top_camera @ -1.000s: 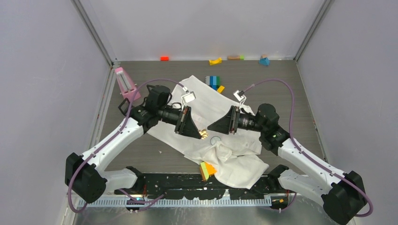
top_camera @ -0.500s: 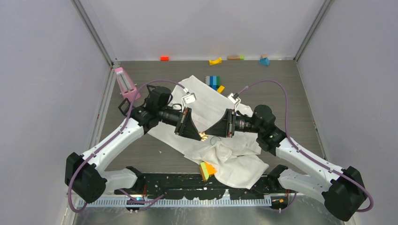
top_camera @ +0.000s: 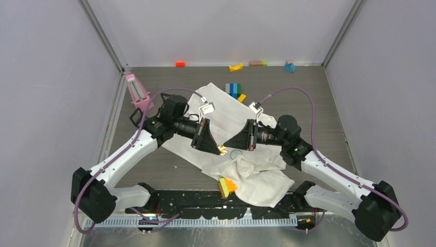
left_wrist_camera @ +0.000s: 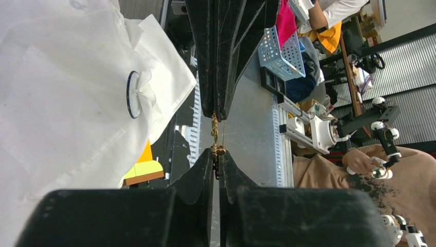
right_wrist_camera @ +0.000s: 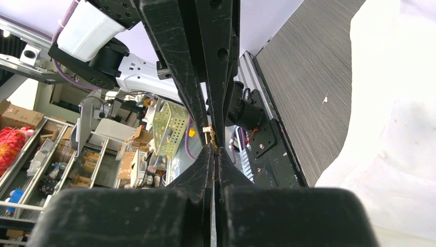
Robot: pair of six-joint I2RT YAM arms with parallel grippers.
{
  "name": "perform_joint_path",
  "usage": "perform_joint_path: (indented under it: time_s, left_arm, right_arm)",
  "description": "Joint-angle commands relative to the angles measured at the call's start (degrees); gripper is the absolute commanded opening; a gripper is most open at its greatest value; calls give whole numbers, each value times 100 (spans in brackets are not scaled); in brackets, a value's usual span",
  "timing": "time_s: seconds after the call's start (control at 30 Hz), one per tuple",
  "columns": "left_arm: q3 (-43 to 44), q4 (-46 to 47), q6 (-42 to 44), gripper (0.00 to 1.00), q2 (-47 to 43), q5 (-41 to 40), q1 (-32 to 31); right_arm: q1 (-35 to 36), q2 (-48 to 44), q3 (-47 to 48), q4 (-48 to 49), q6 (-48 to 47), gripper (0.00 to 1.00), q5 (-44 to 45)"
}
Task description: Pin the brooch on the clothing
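The clothing (top_camera: 226, 110) is a white shirt lying crumpled on the dark table, also seen in the left wrist view (left_wrist_camera: 61, 103) and the right wrist view (right_wrist_camera: 396, 128). Above its middle, both grippers meet tip to tip. My left gripper (top_camera: 221, 148) (left_wrist_camera: 216, 154) is shut on the brooch's small gold part (top_camera: 223, 150) (left_wrist_camera: 216, 135). My right gripper (top_camera: 228, 144) (right_wrist_camera: 214, 149) is shut on the other end of that gold part (right_wrist_camera: 208, 134). A round disc with a dark-blue rim (top_camera: 236, 154) (left_wrist_camera: 133, 94) rests on the shirt just beside the tips.
A pink object (top_camera: 136, 90) stands at the left table edge. Coloured blocks (top_camera: 234, 90) lie beside the shirt's far edge, and more (top_camera: 236, 67) lie along the back wall. A yellow-orange block (top_camera: 225, 186) sits at the shirt's near edge.
My right gripper has moved left to the left gripper's tip and shut on the gold part. The left gripper has stayed shut and barely moved.
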Motion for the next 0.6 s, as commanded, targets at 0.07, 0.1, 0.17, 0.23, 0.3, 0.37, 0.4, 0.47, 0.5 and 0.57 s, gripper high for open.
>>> perform_joint_path:
  time_s: [0.07,0.1,0.17,0.23,0.3,0.37,0.4,0.47,0.5,0.57]
  left_arm:
    - [5,270,-71,47,-170,-250,-28]
    - [0,301,-107,61,-196,-292,-23]
    - [-23,471,-200,77,-279,-325,-23]
    - [-91,708,-358,88,-369,-356,-13]
    - [-141,863,-459,97,-464,-369,17]
    - [-117,881,-433,100,-554,-377,78]
    - [-127,937,-466,100,-593,-384,100]
    - [-196,1193,-656,100,-672,-381,161]
    - [-269,1449,-818,99,-707,-383,194]
    - [-470,2064,-1266,95,-786,-362,277]
  right_arm:
    - [76,-258,-109,321,-123,1,753]
    - [72,-361,-136,428,-98,1,856]
    - [75,-514,-207,569,-78,1,1142]
    - [76,-643,-227,623,-120,1,1388]
    - [76,-762,-298,763,-151,1,1622]
    - [76,-870,-400,1010,-126,1,1825]
    - [76,-932,-431,1156,-108,1,1923]
    - [76,-994,-473,1266,-100,1,2019]
    - [76,-1003,-469,1278,-99,1,2042]
    - [76,-972,-444,1272,-120,1,2030]
